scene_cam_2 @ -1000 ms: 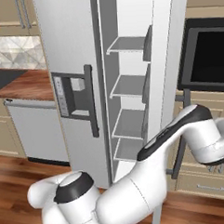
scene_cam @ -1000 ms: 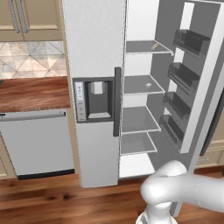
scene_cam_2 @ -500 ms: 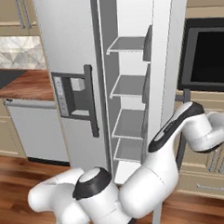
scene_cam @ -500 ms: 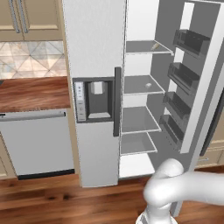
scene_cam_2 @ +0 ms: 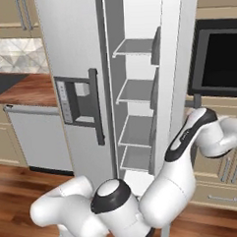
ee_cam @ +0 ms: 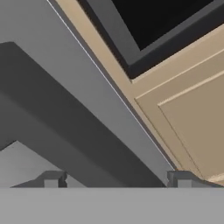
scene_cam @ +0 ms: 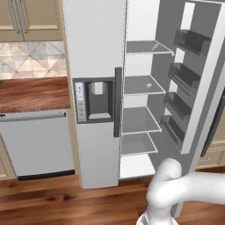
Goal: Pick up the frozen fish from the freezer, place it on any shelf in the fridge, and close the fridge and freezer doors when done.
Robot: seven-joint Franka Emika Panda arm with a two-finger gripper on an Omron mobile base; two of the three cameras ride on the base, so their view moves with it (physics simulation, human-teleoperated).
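Simulated kitchen with a wood floor (scene_cam: 48, 202), beige cabinets (scene_cam_2: 227, 174) and a wood-topped bench (scene_cam: 30, 93) over a dishwasher (scene_cam: 37, 143). The tall fridge (scene_cam: 140, 118) stands open, four pale shelves inside; its door (scene_cam: 200, 79) carries four dark bins, while the freezer door (scene_cam: 94, 92) with the dispenser is closed. The fingers (ee_cam: 116, 179) sit spread wide against a dark bar, gripping nothing. Can't spot the fish.

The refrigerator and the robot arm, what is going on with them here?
The white arm reaches around the outer side of the open fridge door, the one with dark inner bins. In the hand view, its gripper is open and faces the door's dark bar handle without gripping it. The freezer door, with the dispenser panel, is shut.
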